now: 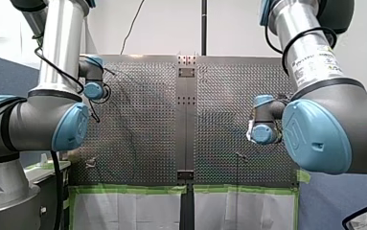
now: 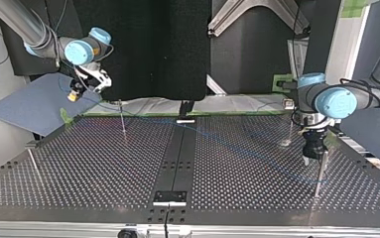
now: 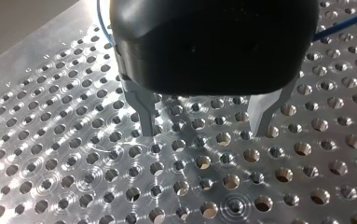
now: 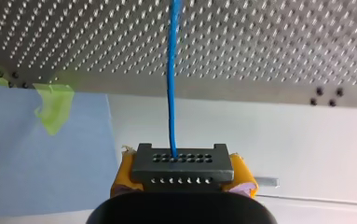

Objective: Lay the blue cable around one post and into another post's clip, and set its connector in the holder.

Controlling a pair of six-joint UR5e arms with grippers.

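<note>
Your right claw (image 4: 181, 173) is clamped on the black connector (image 4: 181, 161), its yellow pads (image 4: 124, 173) pressed against the connector's two sides. The blue cable (image 4: 172, 84) leaves the connector's perforated face and runs straight ahead of the claw, out over the edge of the perforated surface (image 4: 269, 42). In the top view this claw hangs at the left, off the far edge of the surface and above a blue sheet (image 2: 29, 106) with green tape (image 4: 55, 105) at its corner. From there the cable shows as a faint line slanting across the plates toward the view's right. Your left claw (image 3: 204, 120) stands apart. Its two metal fingers (image 3: 144, 109) point down, just above the holes, with nothing between them. In the left wrist view a stretch of the cable lies on the surface behind the claw's black body, well clear of the fingers. In the top view the left claw is low over the surface at the right, just beside a thin post (image 2: 320, 173). A second post (image 2: 123, 121) stands near the far edge at the view's left, and the cable passes close by it. You cannot tell from these views whether the cable touches either post.
</note>
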